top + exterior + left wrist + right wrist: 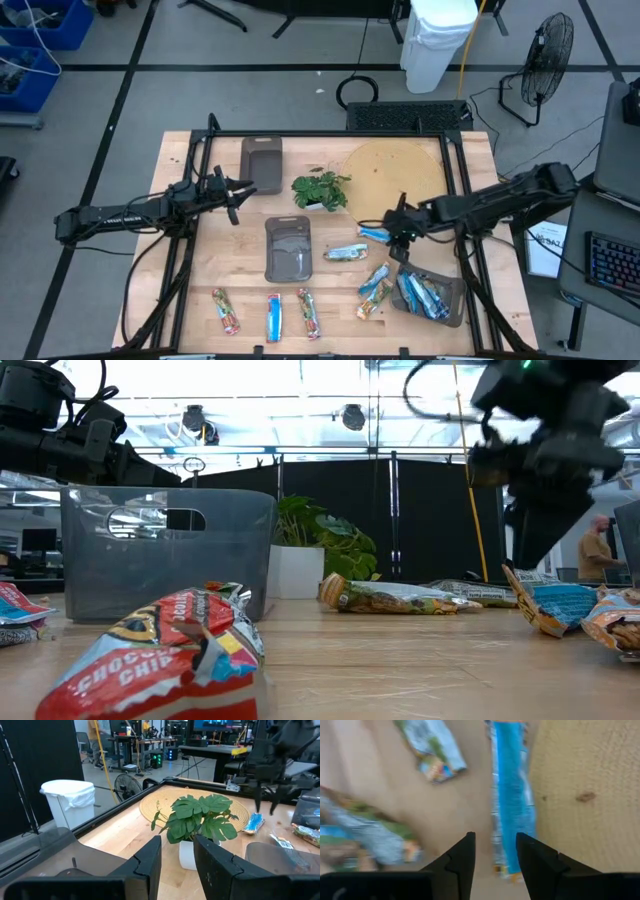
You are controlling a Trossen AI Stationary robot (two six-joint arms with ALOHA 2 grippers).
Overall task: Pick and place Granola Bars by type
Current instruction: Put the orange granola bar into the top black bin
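Granola bars lie over the near half of the table: two red ones and a blue one by the near edge, and green ones near the middle. A blue bar lies flat by the round mat. My right gripper hangs open just above this bar, pointing down at a slant, with nothing between its fingers. Several blue bars lie in the near right tray. My left gripper waits open and level at the left, facing the plant.
An empty tray lies mid-table and another at the far left. A small potted plant and a round woven mat sit at the back. Black frame rails run along the table's left and right sides.
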